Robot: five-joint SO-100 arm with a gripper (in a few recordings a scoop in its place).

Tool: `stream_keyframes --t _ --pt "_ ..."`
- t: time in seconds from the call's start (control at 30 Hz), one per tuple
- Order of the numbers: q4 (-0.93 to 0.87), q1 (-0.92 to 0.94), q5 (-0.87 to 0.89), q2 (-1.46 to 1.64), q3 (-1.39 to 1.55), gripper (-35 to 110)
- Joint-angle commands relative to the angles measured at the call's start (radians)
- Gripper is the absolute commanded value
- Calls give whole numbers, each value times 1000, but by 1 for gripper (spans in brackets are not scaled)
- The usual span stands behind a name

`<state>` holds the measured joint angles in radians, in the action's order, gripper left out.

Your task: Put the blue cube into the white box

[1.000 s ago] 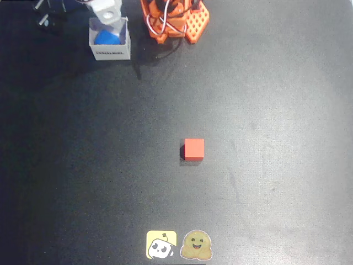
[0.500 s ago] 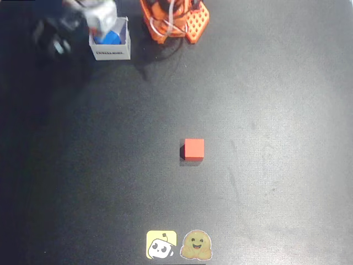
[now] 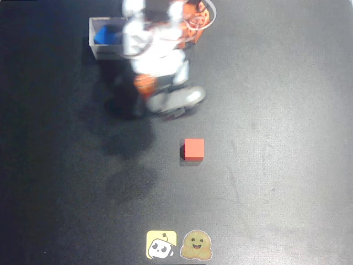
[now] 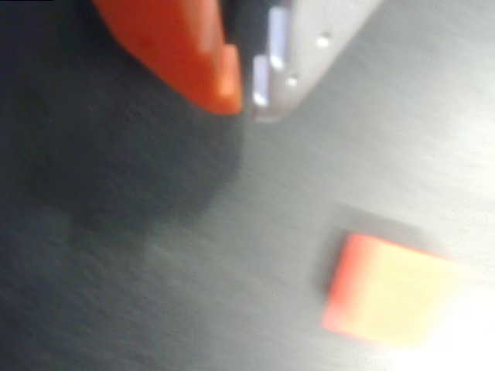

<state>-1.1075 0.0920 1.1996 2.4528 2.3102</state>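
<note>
**Supervisor:** Report the location of the task items.

**Operator:** In the overhead view I read the blue cube (image 3: 107,36) inside the white box (image 3: 97,48), which sits near the top-left edge of the black table (image 3: 276,138). The box stands upright with its printed side facing down the picture. Part of its right wall is hidden behind the arm (image 3: 157,55).

**Supervisor:** Gripper status?

**Operator:** In the overhead view the gripper (image 3: 174,102) is blurred; I place it below and to the right of the box, apart from it, and above the red cube (image 3: 194,149) without touching it. In the wrist view the gripper (image 4: 244,97) shows an orange finger and a white finger with tips nearly together and nothing between them. I read it as closed and empty.

**Supervisor:** Other items on the surface?

**Operator:** The red cube lies near the table's centre, well apart from the box. In the wrist view the red cube (image 4: 387,290) appears lower right, blurred and overexposed. Two stickers sit side by side at the bottom edge: a yellow one (image 3: 161,244) and a tan smiling one (image 3: 196,245).
</note>
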Motion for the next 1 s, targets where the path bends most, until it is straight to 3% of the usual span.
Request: stream_keyframes --t 0.0,0.2,0.33,0.57,0.97 --pt "20 -64 48 278 156 0" --pt "-103 -72 86 742 380 0" --pt "-66 -74 137 744 407 0" --pt "147 -67 253 741 644 0" --pt "-235 -57 334 744 644 0"
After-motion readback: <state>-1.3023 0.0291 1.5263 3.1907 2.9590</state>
